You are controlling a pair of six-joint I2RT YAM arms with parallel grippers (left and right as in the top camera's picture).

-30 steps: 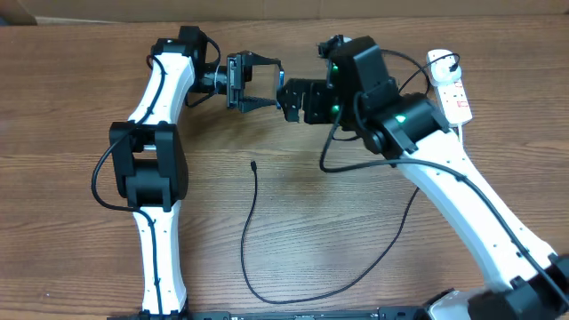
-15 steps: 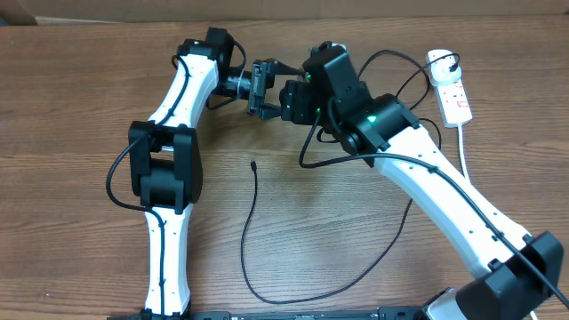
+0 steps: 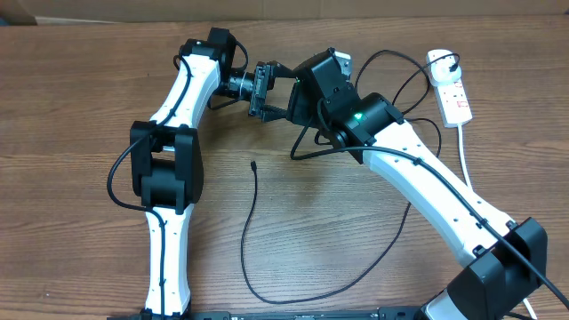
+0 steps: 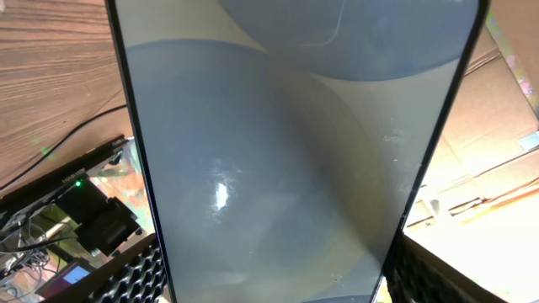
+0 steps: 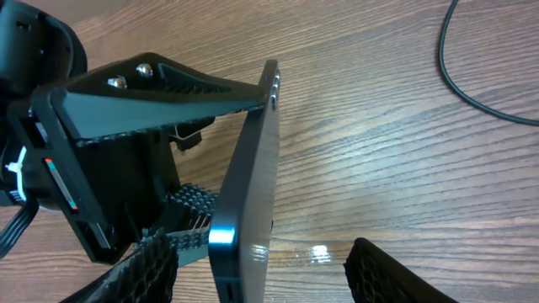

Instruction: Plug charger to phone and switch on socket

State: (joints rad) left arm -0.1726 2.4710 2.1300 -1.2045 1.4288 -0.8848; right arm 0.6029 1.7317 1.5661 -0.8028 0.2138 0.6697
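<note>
Phone (image 4: 278, 168), its pale blue screen filling the left wrist view, is held off the table (image 3: 80, 80) by the left tool (image 4: 286, 278), whose fingers (image 4: 139, 273) clamp its two long black edges. From overhead this happens at the far middle of the table, where the two arms meet.

In the right wrist view the phone is seen edge-on and slightly tilted, with one black finger of the left tool pressed against its upper edge. The right tool (image 5: 274, 269) straddles the phone's lower end with its jaws partly spread. One ridged pad (image 5: 156, 265) sits close beside the phone, possibly touching, and the other is clearly apart from it, so it has no grip.

The charger (image 3: 255, 178) lies loose on the table well apart from the phone. Its small tip rests near the table's middle and the thin black cable loops toward the near edge and back up under the right arm.

The socket (image 3: 453, 93), a white strip with red marks, lies at the far right, with its white cord (image 3: 464, 151) trailing toward the near edge. A black lead meets its far end; whether that is the charger's plug is hard to tell.
</note>
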